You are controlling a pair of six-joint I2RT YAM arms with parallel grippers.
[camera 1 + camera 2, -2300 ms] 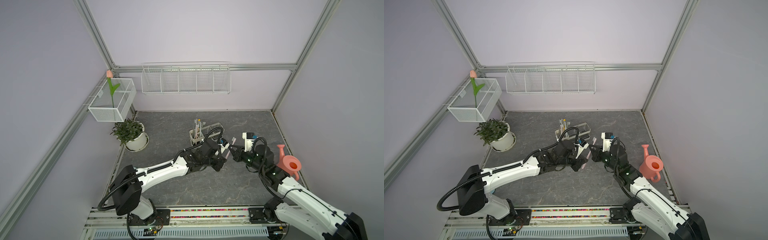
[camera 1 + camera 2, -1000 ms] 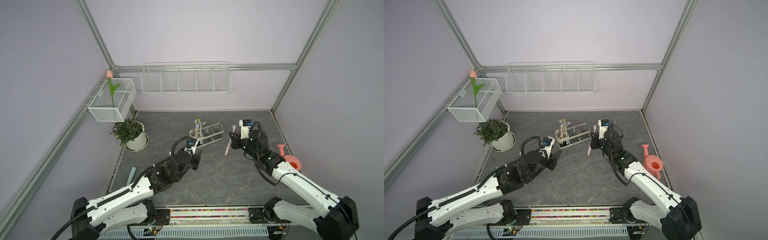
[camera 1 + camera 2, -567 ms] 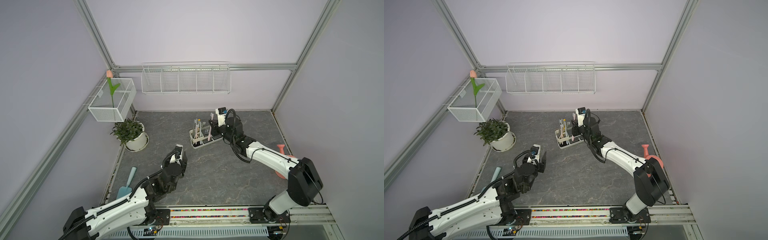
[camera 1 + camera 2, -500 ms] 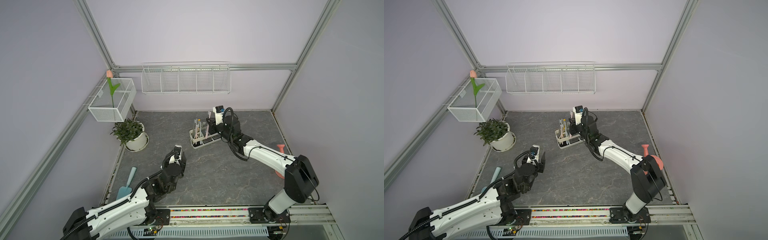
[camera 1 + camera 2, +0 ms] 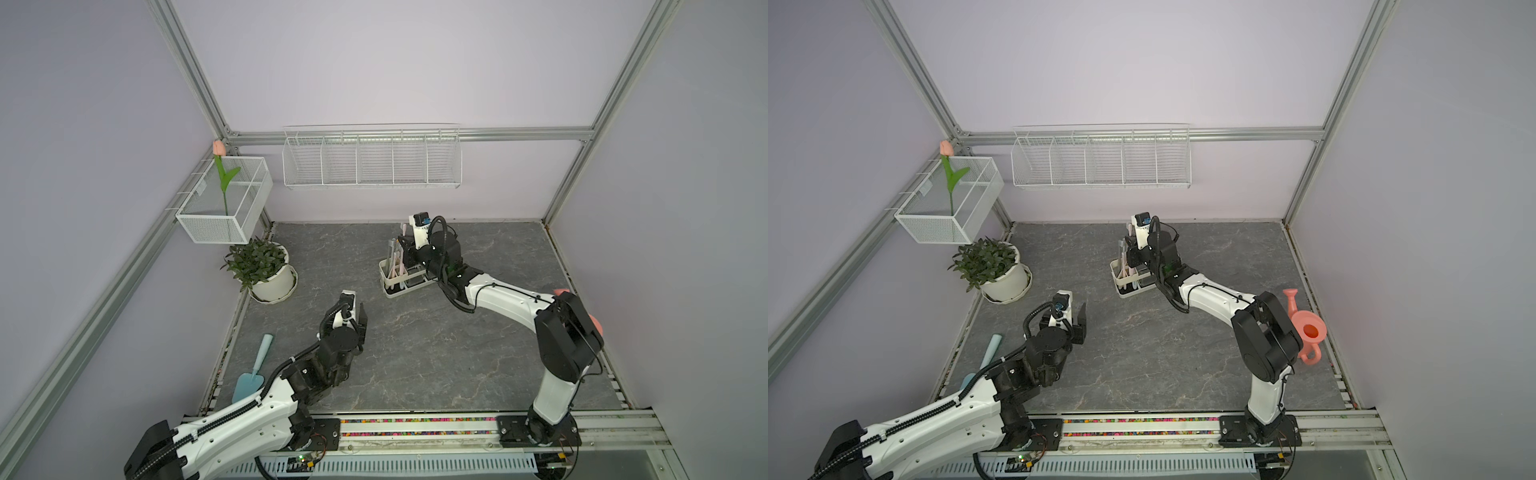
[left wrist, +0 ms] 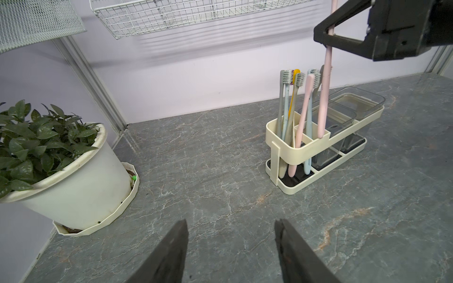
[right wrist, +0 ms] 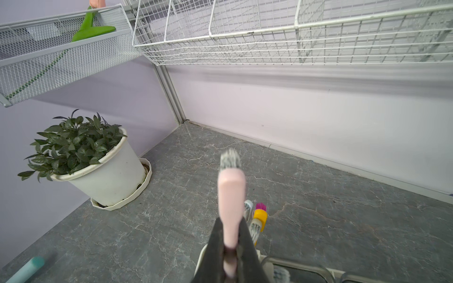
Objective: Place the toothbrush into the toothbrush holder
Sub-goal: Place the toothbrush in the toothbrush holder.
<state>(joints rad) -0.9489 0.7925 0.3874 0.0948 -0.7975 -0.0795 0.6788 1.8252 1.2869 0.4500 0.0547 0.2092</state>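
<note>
Right jaws, clamped on the toothbrush [image 6: 324, 98], had carried it to the holder [image 6: 275, 159] toward the tabletop's back edge, handle tip entering a compartment. Left jaws had retreated, half-open, empty. Release likely remained.

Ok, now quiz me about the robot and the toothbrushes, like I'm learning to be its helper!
1. Pick one: what colour is the toothbrush pinched in the right jaws? A yellow, B pink, C blue.
2. True or false: the left jaws are holding something too.
3. Fill the gap: the toothbrush holder has ___ clear cups.

Key: 1 B. 2 False, the left jaws stand open and empty. 3 Two.
</note>
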